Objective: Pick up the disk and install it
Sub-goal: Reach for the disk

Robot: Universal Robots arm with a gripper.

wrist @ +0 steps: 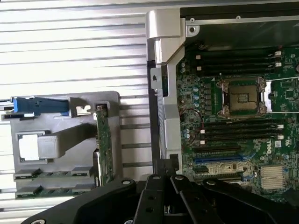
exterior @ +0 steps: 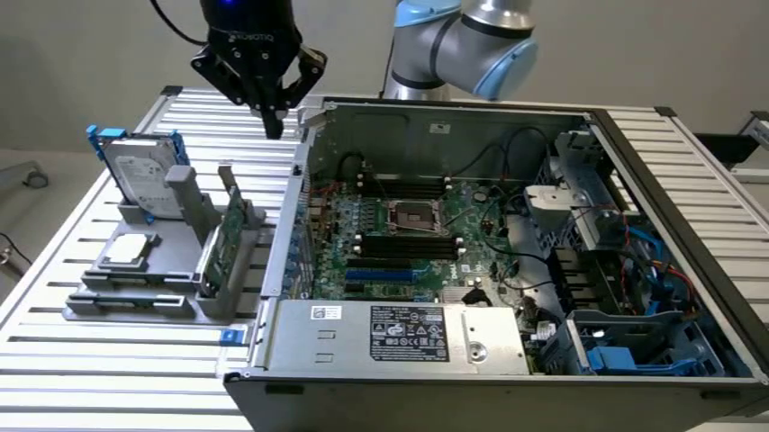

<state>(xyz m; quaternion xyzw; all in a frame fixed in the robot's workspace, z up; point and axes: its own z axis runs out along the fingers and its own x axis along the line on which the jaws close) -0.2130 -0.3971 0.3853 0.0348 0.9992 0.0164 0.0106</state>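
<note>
The pincer (exterior: 274,124), together and empty, hovers higher than the upright disk (exterior: 142,176), well apart.

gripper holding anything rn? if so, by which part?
Nothing held. The gripper hangs shut and empty beside the open case; the disk stands upright in the grey rack, apart from it.

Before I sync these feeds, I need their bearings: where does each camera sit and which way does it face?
Exterior view: off the arm, high, looking down into the open computer case; shows the arm and shut fingers.
Wrist view: on the wrist, looking down past the fingers.
Both show the disk, stand and motherboard.
</note>
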